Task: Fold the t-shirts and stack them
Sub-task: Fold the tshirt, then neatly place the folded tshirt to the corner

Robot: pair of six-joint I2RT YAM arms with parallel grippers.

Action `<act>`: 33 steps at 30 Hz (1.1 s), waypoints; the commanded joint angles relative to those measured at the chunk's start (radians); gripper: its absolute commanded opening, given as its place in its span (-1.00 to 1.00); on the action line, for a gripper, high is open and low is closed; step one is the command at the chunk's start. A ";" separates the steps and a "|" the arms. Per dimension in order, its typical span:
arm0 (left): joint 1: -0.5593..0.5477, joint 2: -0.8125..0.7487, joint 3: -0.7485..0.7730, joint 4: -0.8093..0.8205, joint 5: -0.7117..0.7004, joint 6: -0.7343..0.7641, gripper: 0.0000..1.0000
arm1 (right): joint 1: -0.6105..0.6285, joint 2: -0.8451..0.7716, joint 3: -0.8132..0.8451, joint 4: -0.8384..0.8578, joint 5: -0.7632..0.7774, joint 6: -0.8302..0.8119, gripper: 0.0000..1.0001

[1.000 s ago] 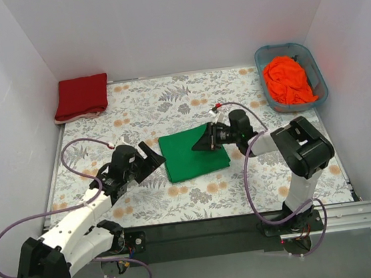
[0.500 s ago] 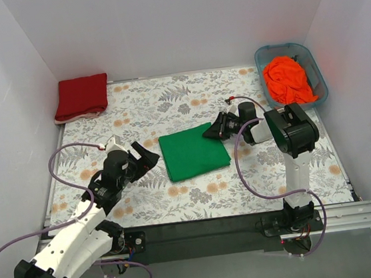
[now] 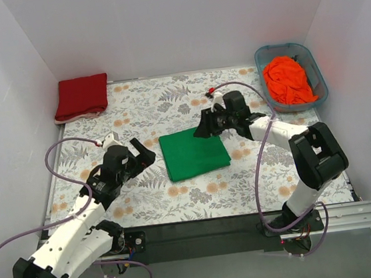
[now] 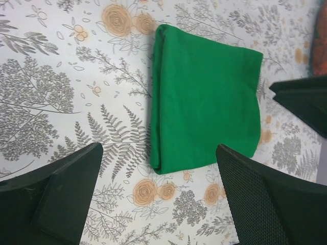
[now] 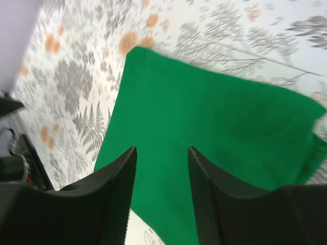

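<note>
Right pincer (image 5: pixel 162 150) parted over folded green t-shirt (image 3: pixel 194 153), long axis left-right, slightly skewed

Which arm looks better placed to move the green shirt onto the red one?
Probably left: the left hand is open beside the green shirt, on the red shirt's side.

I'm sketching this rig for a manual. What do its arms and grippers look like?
The left arm and right arm have white shell links joined by black motor housings. A loose purple cable loops along each, the right one's ending at a red connector. The left gripper and right gripper are black, with broad wedge-shaped fingers finely textured inside.
</note>
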 commanded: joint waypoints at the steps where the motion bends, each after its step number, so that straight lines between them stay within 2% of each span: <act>1: 0.034 0.069 0.072 -0.099 -0.068 0.046 0.87 | 0.132 -0.065 0.046 -0.325 0.206 -0.222 0.11; 7: 0.241 0.167 0.050 -0.095 0.051 0.115 0.96 | 0.411 -0.054 0.115 -0.479 0.419 -0.305 0.23; 11: 0.321 0.189 0.011 -0.049 0.120 0.120 0.96 | 0.589 0.006 0.198 -0.517 0.548 -0.337 0.25; 14: 0.340 0.196 0.012 -0.038 0.127 0.126 0.96 | 0.671 0.075 0.278 -0.557 0.663 -0.368 0.24; 19: 0.349 0.189 0.009 -0.033 0.119 0.126 0.96 | 0.728 0.199 0.381 -0.591 0.714 -0.386 0.23; 24: 0.349 0.201 0.010 -0.035 0.120 0.126 0.96 | 0.769 0.265 0.398 -0.600 0.807 -0.426 0.20; 27: 0.351 0.215 0.014 -0.035 0.130 0.126 0.96 | 0.781 0.303 0.393 -0.603 0.856 -0.431 0.14; 30: 0.354 0.224 0.018 -0.036 0.131 0.132 0.96 | 0.792 0.320 0.373 -0.603 0.907 -0.435 -0.03; 33: 0.354 0.227 0.011 -0.021 0.145 0.140 0.97 | 0.792 0.335 0.364 -0.603 0.938 -0.452 -0.44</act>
